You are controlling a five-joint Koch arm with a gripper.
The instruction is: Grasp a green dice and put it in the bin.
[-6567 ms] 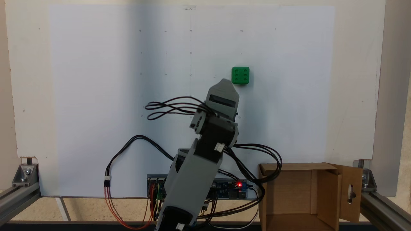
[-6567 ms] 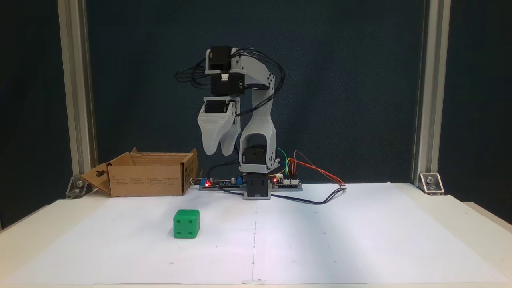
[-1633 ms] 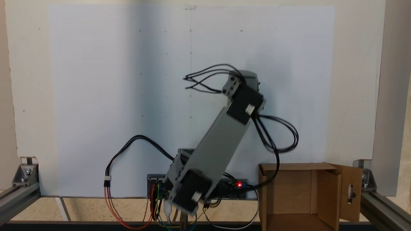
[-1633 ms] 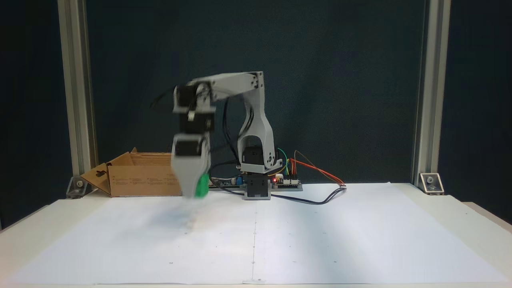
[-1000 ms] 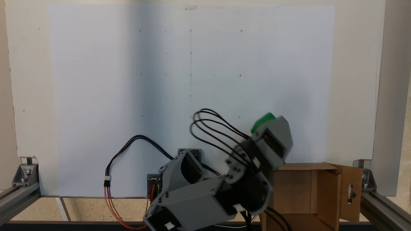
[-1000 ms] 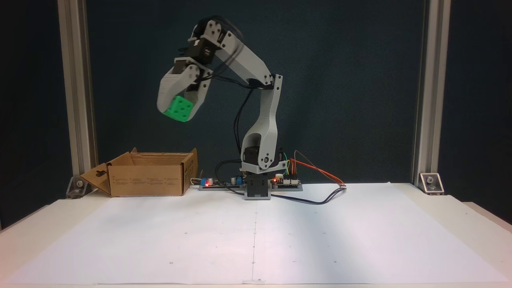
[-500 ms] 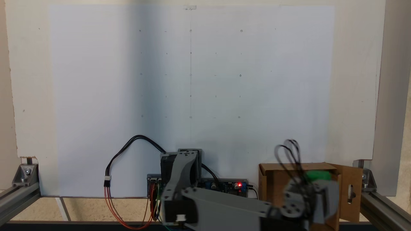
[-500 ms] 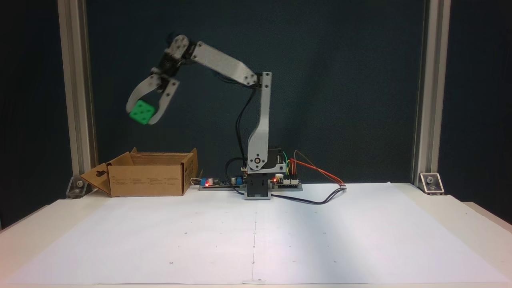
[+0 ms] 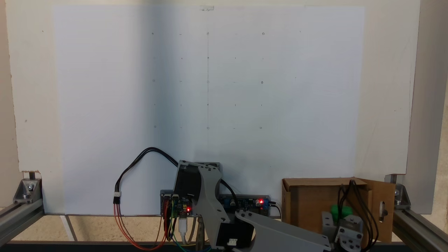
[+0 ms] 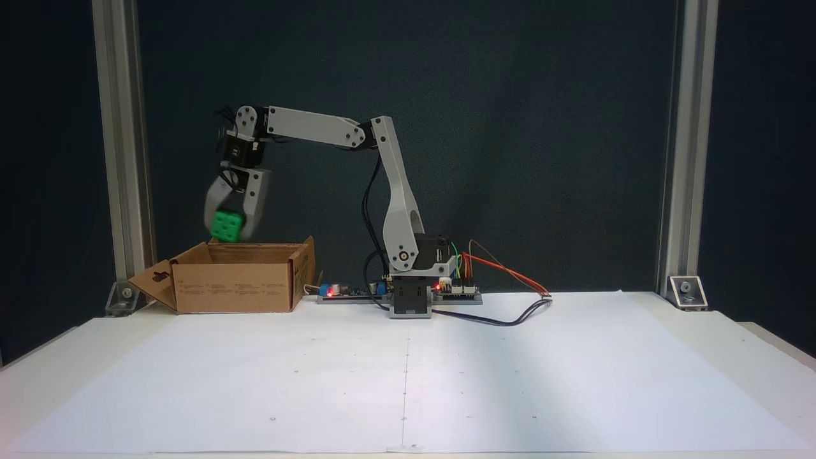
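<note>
**Green dice held just above the bin**

In the fixed view from above, the arm has swung from half a second ago: its forearm now runs low along the bottom edge toward the bin (image 9: 308,203), and the wrist sits over the box opening rather than blurred in front of it. The green dice (image 9: 341,211) shows as a green patch just above the wrist block, inside the outline of the box. The gripper's fingers are hidden under the wrist here, so their spread cannot be read from this angle. White paper (image 9: 210,87) with faint marks covers the table, black cables (image 9: 147,155) loop from the base, and a red light glows on the circuit board (image 9: 245,203).

In the fixed view from the front, the gripper (image 10: 228,229) has dropped from its higher pose and now points down at a slant. Its jaws are closed on the green dice (image 10: 226,225), which hangs just above the rim of the bin (image 10: 236,287), not touching it. The slotted flap (image 10: 153,287) juts left. A dark backdrop (image 10: 542,127) stands behind, framed by aluminium posts (image 10: 121,159).
</note>
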